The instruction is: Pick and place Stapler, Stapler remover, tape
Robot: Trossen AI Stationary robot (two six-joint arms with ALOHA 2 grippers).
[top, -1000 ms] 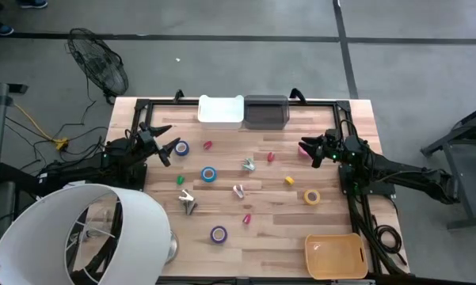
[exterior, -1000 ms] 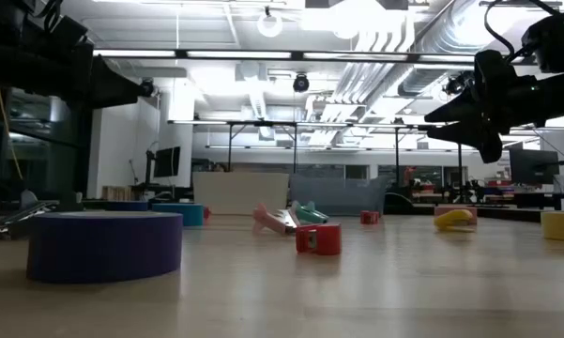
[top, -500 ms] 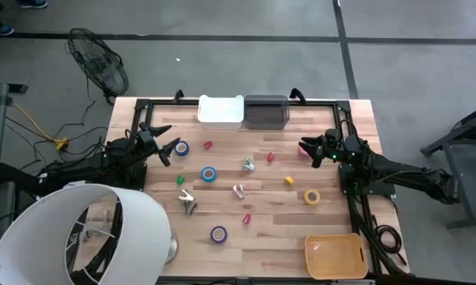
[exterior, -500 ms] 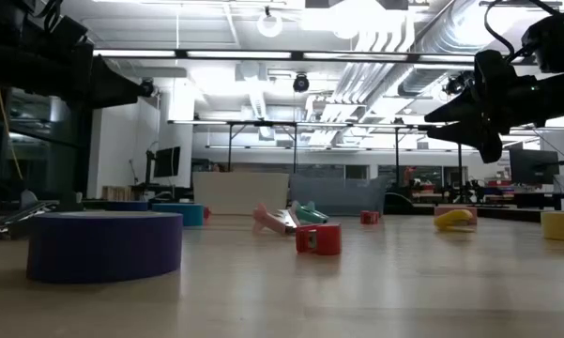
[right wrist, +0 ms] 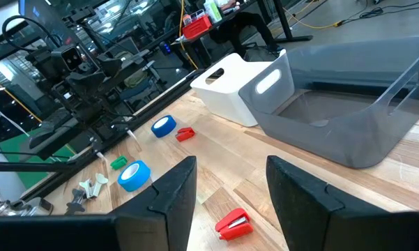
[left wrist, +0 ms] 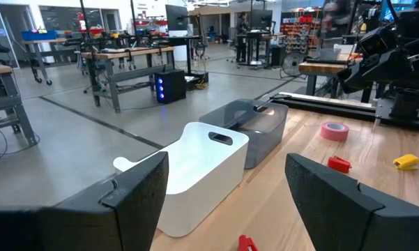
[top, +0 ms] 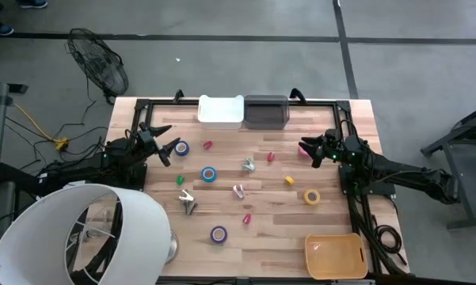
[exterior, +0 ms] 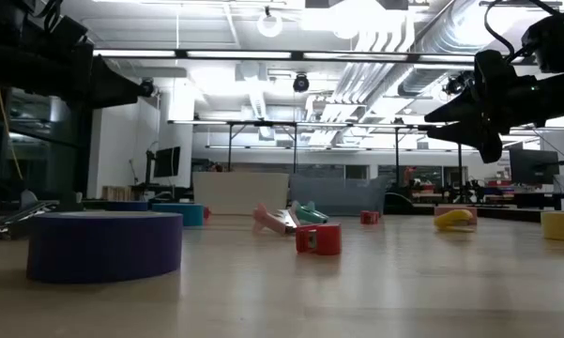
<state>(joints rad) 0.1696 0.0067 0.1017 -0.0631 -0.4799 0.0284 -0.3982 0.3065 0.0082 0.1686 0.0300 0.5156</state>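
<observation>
Both sets of fingers are partly open with nothing in them, so you've got a clean start. The left gripper (top: pixel 165 141) hovers over the left side of the desk (top: pixel 277 237), right beside the blue tape roll (top: pixel 181 147). The right gripper (top: pixel 309 147) hangs over the desk's right side, just beside the pink tape roll (top: pixel 303 150), which its arm partly hides from above.

Using the grey bin (top: pixel 266 112) at the back as your landmark: the white bin (top: pixel 221 111) sits touching its left side. A red piece (top: pixel 207 146) and that blue roll lie forward and left of it, and a second blue tape roll (top: pixel 209 174) is further forward still. A small red stapler (top: pixel 270 157) is straight in front of the grey bin, with a yellow stapler (top: pixel 289 181) and a yellow tape roll (top: pixel 312 196) beyond it. The pale staple removers (top: pixel 248 165) sit around mid-desk, the purple tape roll (top: pixel 218 233) is way out front, and the orange tray (top: pixel 336 255) is in the far front right corner.

My guess on handling: everything's light and rigid. Tape rolls are smooth, so pinch across the ring wall, one finger inside the hole. Staplers look like slick plastic, so I'd grab across the narrow body, mid-length. The removers are spindly and would likely skate, so come straight down and close slowly.
</observation>
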